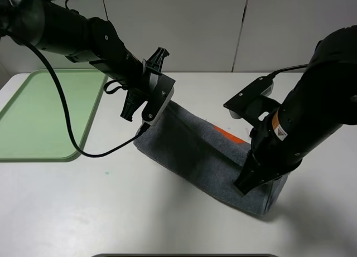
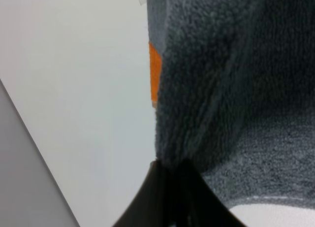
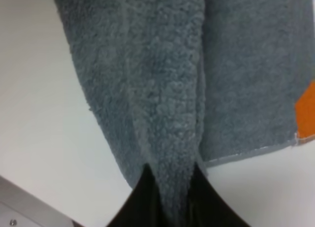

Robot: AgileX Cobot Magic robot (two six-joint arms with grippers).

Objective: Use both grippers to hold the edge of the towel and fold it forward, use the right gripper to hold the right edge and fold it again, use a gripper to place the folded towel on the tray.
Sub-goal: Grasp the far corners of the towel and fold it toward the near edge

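The dark grey towel [image 1: 198,154] hangs lifted between both grippers over the white table, its lower part draping down onto the tabletop, with a bit of orange stripe showing behind. At the towel's left end, my left gripper [image 1: 146,125] is shut on the edge of the towel [image 2: 170,153]. My right gripper [image 1: 245,185] is shut on the edge at the right end, and the cloth [image 3: 172,113] bunches between its fingers. The pale green tray [image 1: 44,112] lies at the far left of the table, apart from the towel.
A black cable [image 1: 72,137] loops from the left arm over the tray's corner and back up to the left gripper. A grey wall runs behind the table's far edge.
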